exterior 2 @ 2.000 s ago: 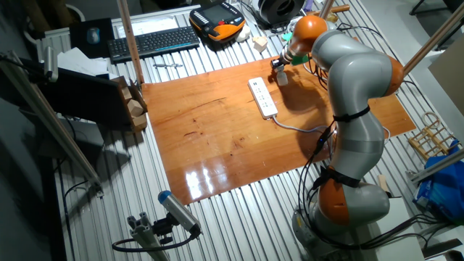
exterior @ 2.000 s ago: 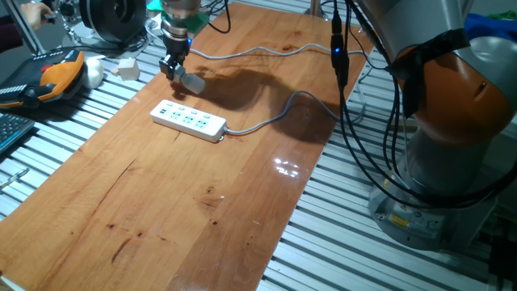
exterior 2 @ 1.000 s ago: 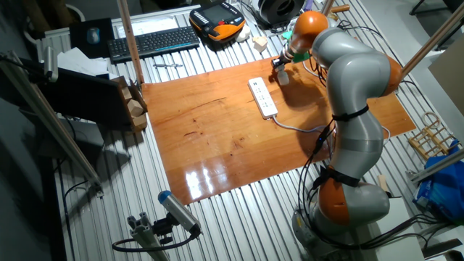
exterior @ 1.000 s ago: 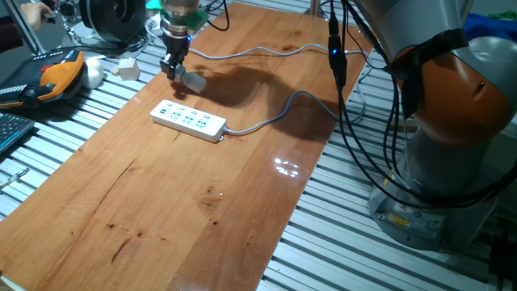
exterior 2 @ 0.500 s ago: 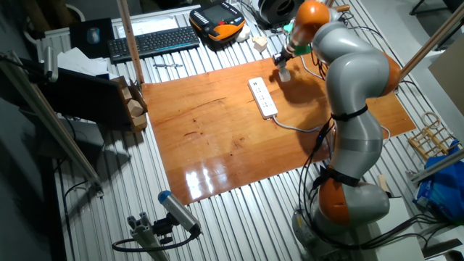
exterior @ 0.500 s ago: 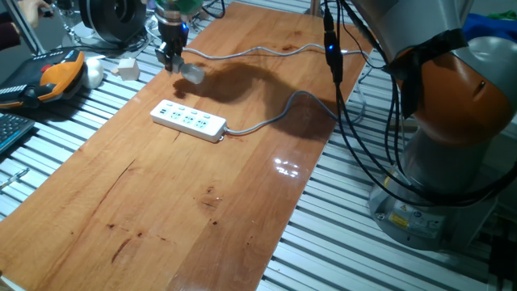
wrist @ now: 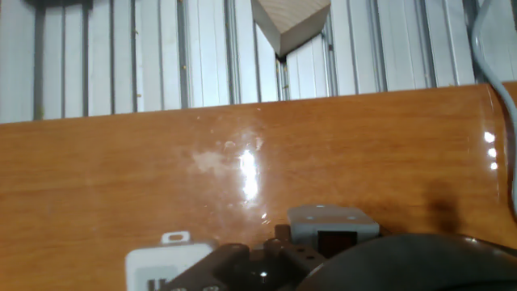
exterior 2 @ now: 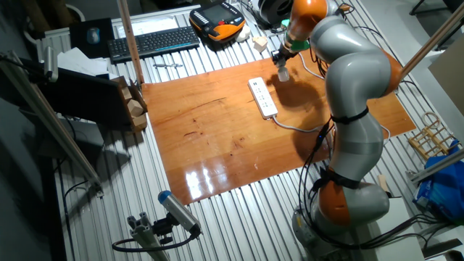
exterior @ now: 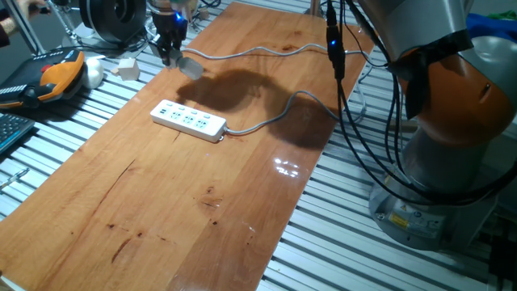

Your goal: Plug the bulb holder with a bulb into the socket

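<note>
Mostly wooden tabletop point(exterior: 161, 202), slatted metal bench point(exterior: 339, 242)

The arm reaches far across, its tool point(exterior: 171, 55) clamped and raised, pointing down.

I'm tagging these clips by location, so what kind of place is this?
Most likely a robotics lab or workshop. A wooden board lies on a slatted metal bench, a keyboard and an orange-and-black handheld controller lie nearby, and loose cables hang by the arm's base.
</note>
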{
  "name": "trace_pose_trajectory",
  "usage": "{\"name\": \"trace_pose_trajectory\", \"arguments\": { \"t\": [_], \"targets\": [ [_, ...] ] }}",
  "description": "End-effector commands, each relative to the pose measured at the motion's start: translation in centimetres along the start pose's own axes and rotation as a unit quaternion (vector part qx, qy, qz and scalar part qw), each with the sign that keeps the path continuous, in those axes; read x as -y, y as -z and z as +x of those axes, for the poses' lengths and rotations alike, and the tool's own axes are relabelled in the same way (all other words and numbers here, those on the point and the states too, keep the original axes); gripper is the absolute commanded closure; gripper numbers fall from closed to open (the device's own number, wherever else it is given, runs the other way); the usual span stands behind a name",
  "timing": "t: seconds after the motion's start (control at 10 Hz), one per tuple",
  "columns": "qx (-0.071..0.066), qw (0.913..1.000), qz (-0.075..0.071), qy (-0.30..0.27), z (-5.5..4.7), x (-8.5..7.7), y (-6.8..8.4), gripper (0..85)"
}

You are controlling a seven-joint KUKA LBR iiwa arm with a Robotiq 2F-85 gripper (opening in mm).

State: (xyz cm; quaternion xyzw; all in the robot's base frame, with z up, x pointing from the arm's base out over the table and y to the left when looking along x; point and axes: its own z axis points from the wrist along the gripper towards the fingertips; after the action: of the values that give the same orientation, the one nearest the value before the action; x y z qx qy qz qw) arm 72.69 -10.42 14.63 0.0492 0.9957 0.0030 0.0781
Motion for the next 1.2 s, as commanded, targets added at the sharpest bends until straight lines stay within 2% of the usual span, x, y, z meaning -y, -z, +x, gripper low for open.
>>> {"name": "trace_pose_trajectory", "arguments": {
  "t": [0.0,0.1,0.3,0.5,0.6,0.7,0.8,1.1],
  "targets": [
    [-0.004,0.9999,0.007,-0.011,0.6,-0.9,0.8,85.0],
    [-0.008,0.9995,0.016,-0.026,1.4,-2.0,1.6,85.0],
    [-0.015,0.9979,0.027,-0.057,2.4,-3.6,2.6,85.0],
    [-0.018,0.9954,0.027,-0.09,3.6,-5.1,3.0,85.0],
    [-0.024,0.9943,0.027,-0.1,4.0,-5.7,3.2,85.0],
    [-0.023,0.9929,0.036,-0.111,4.4,-6.1,3.3,85.0],
    [-0.022,0.9904,0.038,-0.131,4.7,-6.4,3.3,85.0],
    [-0.033,0.9811,0.038,-0.187,5.1,-6.6,3.4,85.0]
  ]
}}
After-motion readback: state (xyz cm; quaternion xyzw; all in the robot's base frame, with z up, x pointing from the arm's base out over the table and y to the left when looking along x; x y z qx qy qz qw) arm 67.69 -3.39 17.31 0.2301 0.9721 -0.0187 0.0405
